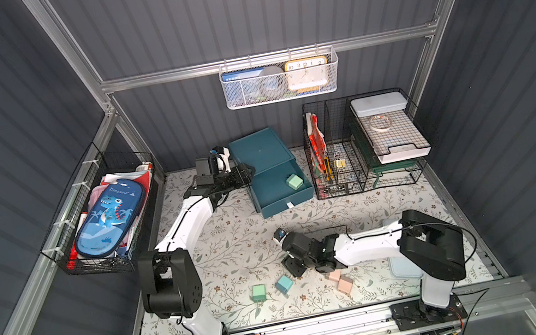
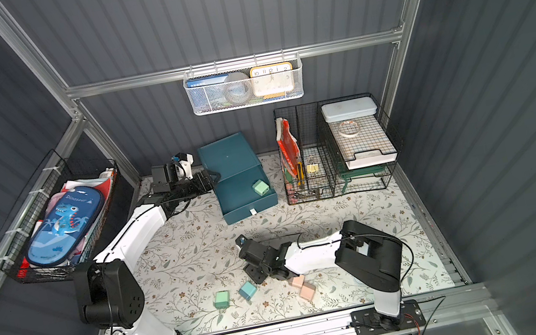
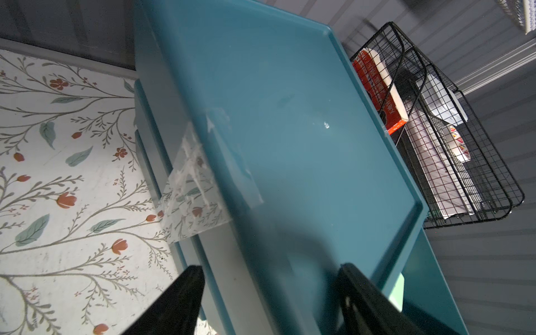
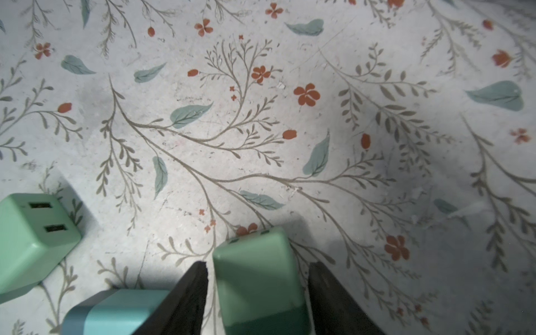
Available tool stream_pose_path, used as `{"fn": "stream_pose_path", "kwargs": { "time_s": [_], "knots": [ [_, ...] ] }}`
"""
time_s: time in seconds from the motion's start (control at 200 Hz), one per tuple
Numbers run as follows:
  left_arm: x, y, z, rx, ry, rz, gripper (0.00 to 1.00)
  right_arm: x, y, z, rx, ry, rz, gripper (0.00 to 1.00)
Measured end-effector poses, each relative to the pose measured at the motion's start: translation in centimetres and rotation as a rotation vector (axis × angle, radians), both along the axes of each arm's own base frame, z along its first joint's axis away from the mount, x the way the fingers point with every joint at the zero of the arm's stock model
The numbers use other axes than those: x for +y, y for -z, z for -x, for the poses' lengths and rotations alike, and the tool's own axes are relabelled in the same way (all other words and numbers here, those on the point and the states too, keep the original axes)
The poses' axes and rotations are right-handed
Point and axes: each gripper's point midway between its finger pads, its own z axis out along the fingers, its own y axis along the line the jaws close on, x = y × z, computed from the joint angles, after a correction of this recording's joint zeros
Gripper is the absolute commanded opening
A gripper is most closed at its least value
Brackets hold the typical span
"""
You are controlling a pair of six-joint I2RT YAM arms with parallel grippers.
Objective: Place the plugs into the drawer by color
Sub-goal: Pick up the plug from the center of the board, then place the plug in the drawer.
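right wrist: gripper (image 4: 258, 293) straddling green plug (image 4: 255, 278).

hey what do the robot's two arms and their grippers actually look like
Both arms have glossy white link shells between chunky matte black joint housings, and stand on black bolted base plates. Thin black cables run along each. The left gripper and right gripper have flat, dark, wedge-shaped fingers. A small blue mark sits on the right wrist module.

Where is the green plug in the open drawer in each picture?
In a top view: green plug in the open drawer.
In a top view: same spot.
Left wrist: probably the mint sliver past the cabinet's edge.
Right wrist: not in it.
Shared landmark: teal cabinet.
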Motion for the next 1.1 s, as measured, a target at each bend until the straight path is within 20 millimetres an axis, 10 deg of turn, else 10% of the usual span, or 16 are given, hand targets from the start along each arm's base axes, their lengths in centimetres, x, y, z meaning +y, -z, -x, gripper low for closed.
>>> {"fn": "stream_pose_path", "kwargs": {
  "time_s": [0.495,0.816,1.101],
  "knots": [
    [0.0,0.0,0.0,0.000,-0.001,0.000,0.77,-0.1,-0.7,0.4,0.018,-0.002,-0.009,0.31],
    [0.1,0.0,0.0,-0.001,-0.004,-0.002,0.77,0.3,-16.0,0.3,-0.103,0.048,-0.241,0.28],
    [0.1,0.1,-0.1,-0.001,-0.005,-0.003,0.77,-0.2,-27.5,-8.7,-0.185,0.235,-0.378,0.28]
  ]
}}
